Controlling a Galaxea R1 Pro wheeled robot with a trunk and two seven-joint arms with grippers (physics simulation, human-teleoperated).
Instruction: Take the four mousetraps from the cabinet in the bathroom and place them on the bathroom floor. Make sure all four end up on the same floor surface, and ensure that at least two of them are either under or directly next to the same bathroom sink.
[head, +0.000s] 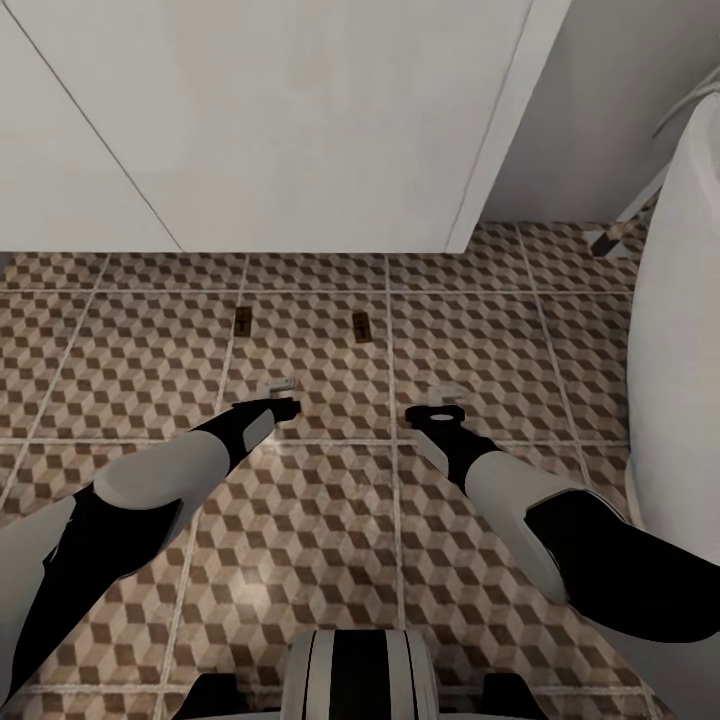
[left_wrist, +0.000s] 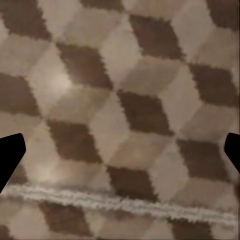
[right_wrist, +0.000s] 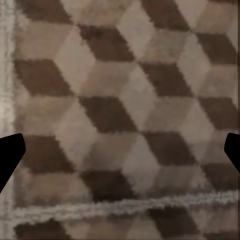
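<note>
Two mousetraps lie flat on the bathroom floor (head: 480, 350), one (head: 242, 320) to the left and one (head: 361, 325) to the right, just in front of the white boxy vanity of the bathroom sink (head: 300, 120). My left gripper (head: 279, 386) hangs low over the tiles a little nearer than the left trap. My right gripper (head: 446, 396) hangs nearer than and right of the right trap. In the wrist views both grippers (left_wrist: 120, 150) (right_wrist: 120, 152) are open, with only cube-patterned tile between the fingertips. The cabinet is in view.
A white bathtub (head: 680, 380) curves along the right edge, with a thin metal fitting (head: 612, 238) standing on the floor behind it. The white vanity runs along the left rear. My base (head: 355, 685) shows at the bottom.
</note>
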